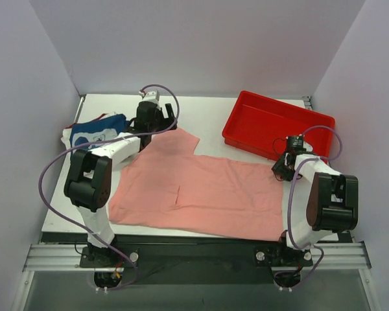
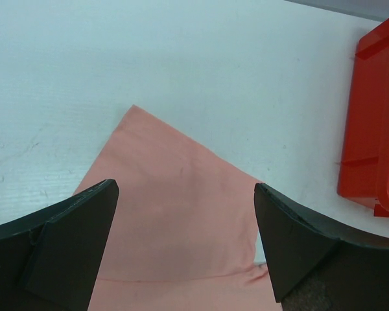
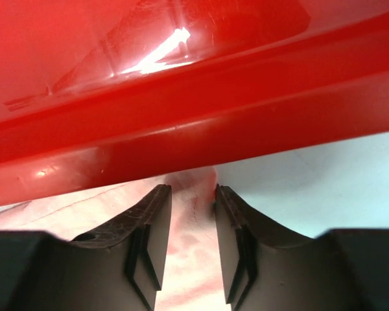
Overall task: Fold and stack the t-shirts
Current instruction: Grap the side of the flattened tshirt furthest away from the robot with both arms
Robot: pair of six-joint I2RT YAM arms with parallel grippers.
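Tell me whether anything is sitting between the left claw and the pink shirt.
Nothing visible does. The left claw hangs wide open above the pink shirt, with only its sleeve showing between the fingers. The red tray sits off to the side, clear of that path.

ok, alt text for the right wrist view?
The right pincer, seen from its own wrist, has its two black fingers narrowly apart with a raised fold of the salmon-pink cloth t-shirt between them; whether they grip it is unclear. The outer wall of the glossy red plastic tray fills the upper half just beyond, with white table at right.
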